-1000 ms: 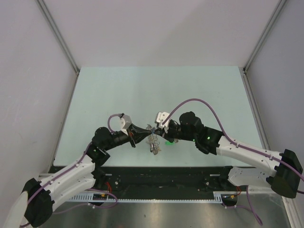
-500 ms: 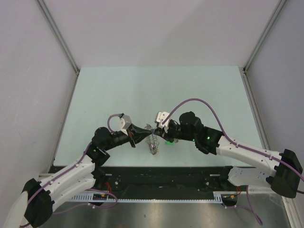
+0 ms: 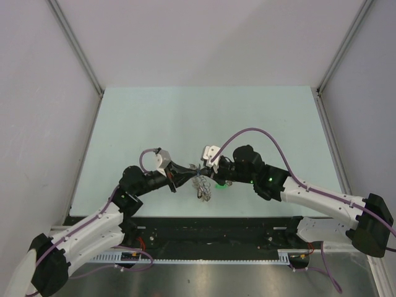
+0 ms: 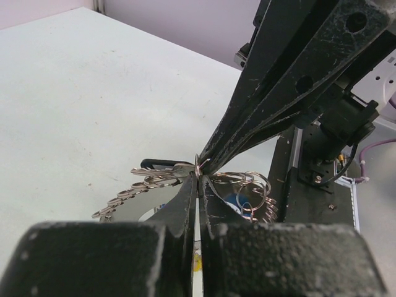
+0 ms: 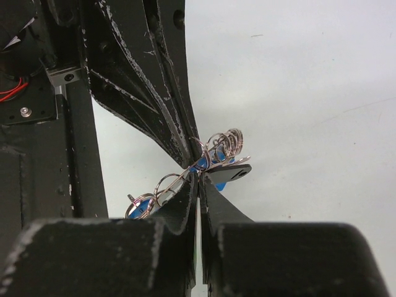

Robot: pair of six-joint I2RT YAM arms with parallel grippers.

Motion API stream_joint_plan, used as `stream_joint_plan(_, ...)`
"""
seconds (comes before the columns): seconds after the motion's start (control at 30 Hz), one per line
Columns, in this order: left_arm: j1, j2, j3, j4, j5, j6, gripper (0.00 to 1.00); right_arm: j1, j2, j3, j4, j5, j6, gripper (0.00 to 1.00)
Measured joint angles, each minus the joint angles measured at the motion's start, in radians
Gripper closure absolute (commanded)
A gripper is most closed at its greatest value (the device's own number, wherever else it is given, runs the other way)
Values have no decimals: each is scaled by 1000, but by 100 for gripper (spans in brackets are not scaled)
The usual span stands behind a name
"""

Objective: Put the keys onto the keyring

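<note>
**Near edge, table centre: both grippers pinched on the keyring bundle**

Between the two arms, over the pale green-white table, sits the keyring, a long grey-silver metal bundle of small wire loops. Top view: the bundle's long axis runs far to near, and it trails from the pinch point toward the arm bases. Left wrist view: a row of small loops fans out to the left, roughly level, and more loops bunch on the right. Cannot tell whether the lowest loops touch the table.

The keys, tiny silver metal ones with coloured plastic heads, sit in the bundle. A black head points left and a blue head is half hidden behind the loops. The right wrist view shows both heads too: black and blue.

The left gripper is narrowed to a thin slit, with ring wire caught at its tips. The right gripper is also a thin slit, clamped on wire of the same bundle. The two sets of tips meet almost nose to nose.

A small bright green object lies on the table just right of the bundle, too small to identify.
</note>
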Motion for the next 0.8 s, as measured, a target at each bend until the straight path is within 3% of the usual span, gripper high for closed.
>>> stream_joint_plan(0.07,0,-11,0,-10,-1,1,81,0,0,0,0,-1,-2,100)
stream_joint_plan(0.2,0,-66,27,-69,-7,25,71,0,-1,0,-36,0,-22,100)
stream_joint_plan(0.43,13,-82,208,-325,20,149,54,0,-1,0,-102,0,-61,100)
stream_joint_plan(0.63,85,49,374,-578,161,322,37,6,-1,0,-113,0,-82,100)
stream_joint_plan(0.8,103,213,498,-802,280,511,35,16,-1,0,-127,0,-94,100)
